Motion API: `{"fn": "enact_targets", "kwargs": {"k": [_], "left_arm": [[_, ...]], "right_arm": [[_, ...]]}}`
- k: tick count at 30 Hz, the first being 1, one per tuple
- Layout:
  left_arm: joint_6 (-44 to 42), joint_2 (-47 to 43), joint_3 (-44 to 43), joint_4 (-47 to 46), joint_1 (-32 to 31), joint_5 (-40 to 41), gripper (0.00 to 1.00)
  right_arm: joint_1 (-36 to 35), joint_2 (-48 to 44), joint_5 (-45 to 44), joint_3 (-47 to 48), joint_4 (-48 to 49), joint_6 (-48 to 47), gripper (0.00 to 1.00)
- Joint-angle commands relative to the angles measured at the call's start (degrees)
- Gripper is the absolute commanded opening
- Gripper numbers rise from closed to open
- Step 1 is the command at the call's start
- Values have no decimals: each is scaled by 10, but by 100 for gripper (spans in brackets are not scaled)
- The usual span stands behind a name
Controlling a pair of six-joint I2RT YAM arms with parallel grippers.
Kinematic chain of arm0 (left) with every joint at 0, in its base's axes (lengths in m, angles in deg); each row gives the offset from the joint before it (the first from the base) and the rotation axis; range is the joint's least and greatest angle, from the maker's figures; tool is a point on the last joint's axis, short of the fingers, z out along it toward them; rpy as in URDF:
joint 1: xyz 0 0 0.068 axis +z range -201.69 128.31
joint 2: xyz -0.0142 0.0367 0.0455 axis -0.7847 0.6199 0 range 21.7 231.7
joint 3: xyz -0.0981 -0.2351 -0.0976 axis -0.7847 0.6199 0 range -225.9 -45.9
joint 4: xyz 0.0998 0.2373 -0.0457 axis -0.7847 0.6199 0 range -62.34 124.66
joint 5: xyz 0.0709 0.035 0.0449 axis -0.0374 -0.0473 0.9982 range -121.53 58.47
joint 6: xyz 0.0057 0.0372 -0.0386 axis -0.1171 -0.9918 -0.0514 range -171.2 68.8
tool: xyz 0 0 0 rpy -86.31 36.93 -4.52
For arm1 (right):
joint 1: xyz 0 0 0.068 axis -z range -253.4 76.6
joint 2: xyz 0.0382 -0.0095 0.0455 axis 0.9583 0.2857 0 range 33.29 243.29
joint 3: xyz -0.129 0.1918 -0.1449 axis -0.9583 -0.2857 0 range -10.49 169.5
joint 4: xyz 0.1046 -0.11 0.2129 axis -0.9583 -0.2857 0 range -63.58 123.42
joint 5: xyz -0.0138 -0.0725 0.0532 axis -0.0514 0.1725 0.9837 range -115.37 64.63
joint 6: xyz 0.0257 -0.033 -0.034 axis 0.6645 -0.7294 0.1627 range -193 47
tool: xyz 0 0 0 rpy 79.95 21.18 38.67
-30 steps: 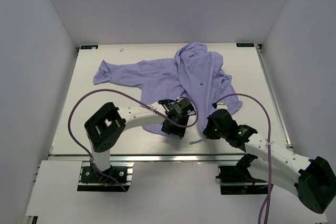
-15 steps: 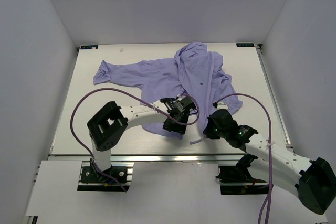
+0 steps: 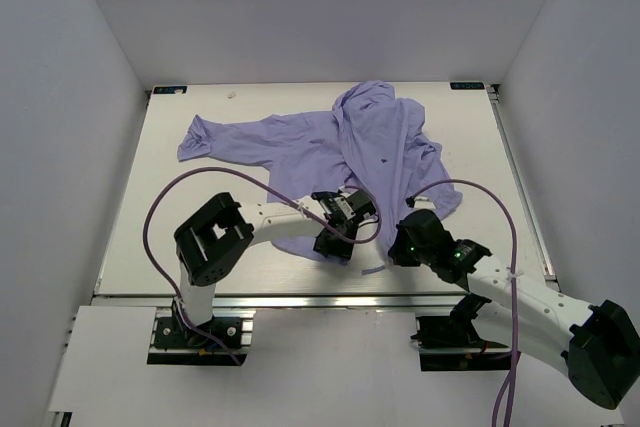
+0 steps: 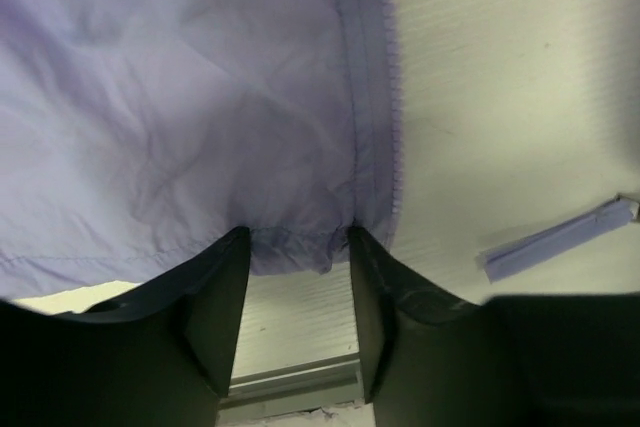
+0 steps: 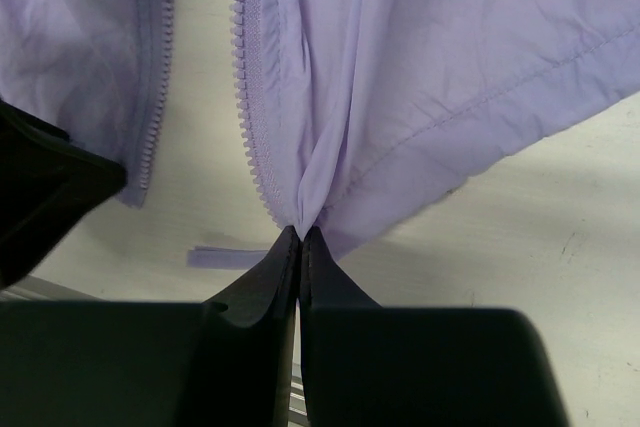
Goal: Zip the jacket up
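At the jacket (image 3: 370,137) hem, right end effector (image 5: 300,237) pinched cloth, left end effector (image 4: 298,247) gaped open — a tug might slip that shallow pinch.

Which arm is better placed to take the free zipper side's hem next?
Left. The left gripper stands open astride that hem of the jacket; the right gripper is shut on the other zipper edge.
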Motion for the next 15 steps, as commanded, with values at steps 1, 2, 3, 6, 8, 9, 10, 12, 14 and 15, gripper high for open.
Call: {"fn": "enact_targets", "kwargs": {"k": [1, 2, 3, 6, 8, 9, 10, 12, 14, 15], "left_arm": [[17, 19, 13, 21, -7, 19, 52], [17, 20, 19, 19, -9, 19, 48], [17, 22, 23, 14, -10, 16, 46], [17, 33, 23, 10, -15, 7, 38], [17, 42, 17, 7, -20, 5, 38], [17, 44, 16, 6, -21, 2, 39], [17, 46, 13, 5, -22, 0, 39], [15, 52, 10, -1, -22, -3, 34], [10, 55, 9, -9, -22, -10, 30], [8, 61, 6, -10, -22, -9, 24]], "right_arm": [[2, -9, -13, -8, -3, 9, 0], [2, -9, -14, -9, -3, 10, 0], [2, -8, -15, -9, -3, 11, 0], [3, -9, -19, -7, -3, 12, 0], [3, -8, -20, -6, -1, 10, 0], [3, -8, -19, -5, -1, 10, 0], [3, -6, -20, -4, -1, 10, 0], [3, -4, -18, -3, -1, 10, 0], [3, -5, -15, -4, 5, 10, 0], [3, -5, -11, -5, 8, 10, 0]]}}
